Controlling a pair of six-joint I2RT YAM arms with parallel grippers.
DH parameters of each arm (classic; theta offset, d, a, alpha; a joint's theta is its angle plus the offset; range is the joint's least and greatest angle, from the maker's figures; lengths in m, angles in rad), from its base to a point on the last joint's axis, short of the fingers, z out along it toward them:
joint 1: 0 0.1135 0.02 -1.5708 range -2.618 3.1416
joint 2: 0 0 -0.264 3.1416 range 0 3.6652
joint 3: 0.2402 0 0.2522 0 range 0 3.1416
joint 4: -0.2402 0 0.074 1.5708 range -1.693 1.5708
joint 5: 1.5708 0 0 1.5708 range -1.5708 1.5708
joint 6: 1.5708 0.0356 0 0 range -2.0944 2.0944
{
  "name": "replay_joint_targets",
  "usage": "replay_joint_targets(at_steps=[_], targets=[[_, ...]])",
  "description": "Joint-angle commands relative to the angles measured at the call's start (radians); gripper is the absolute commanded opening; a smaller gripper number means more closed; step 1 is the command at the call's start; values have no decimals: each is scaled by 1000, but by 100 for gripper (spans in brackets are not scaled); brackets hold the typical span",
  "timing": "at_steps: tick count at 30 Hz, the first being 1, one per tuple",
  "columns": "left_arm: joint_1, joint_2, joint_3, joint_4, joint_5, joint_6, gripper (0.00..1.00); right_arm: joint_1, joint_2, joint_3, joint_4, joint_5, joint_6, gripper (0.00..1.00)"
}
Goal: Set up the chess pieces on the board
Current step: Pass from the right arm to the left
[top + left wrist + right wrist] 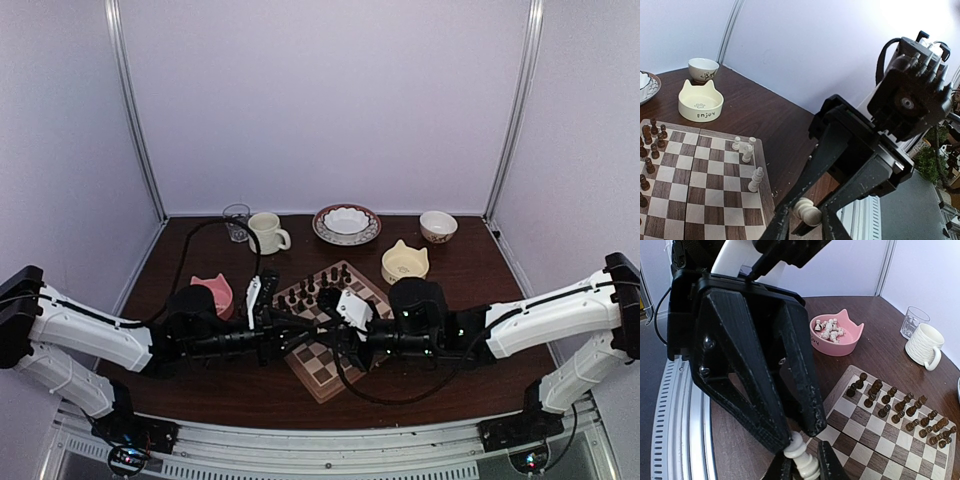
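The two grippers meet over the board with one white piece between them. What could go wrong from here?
1. The white piece sits between the fingertips of the right gripper, and the left gripper crowds its top. A mistimed handover could drop it.
2. A fall could topple the standing white pieces near the edge of the board.

Dark table [470,262], board [318,372], pink bowl [213,292], mug [266,232], glass [236,221], plate [346,225], cream bowl [404,262]

The left arm [90,335] and right arm [550,315] reach in low from the frame's bottom corners and meet tip to tip at centre. The right gripper [805,467] is clamped on a cream chess piece [801,455]. The left gripper [800,438] sets its fingers [747,385] close around the piece's head, but I can't make out whether they touch it.
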Motion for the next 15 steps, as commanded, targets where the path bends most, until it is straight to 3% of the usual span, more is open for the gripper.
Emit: replay_joint_targets(at_steps=[1,6,12,15], targets=[[-2,12,28,25,3,10,22,-3,-9,0,26,-9,25,1],[-3,26,49,-7,12,10,18,-5,-5,4,33,-10,41,2],[-3,34,51,-11,6,11,22,-3,-1,6,34,-4,54,2],[-2,33,51,-14,2,15,13,-5,-1,6,37,-4,58,2]])
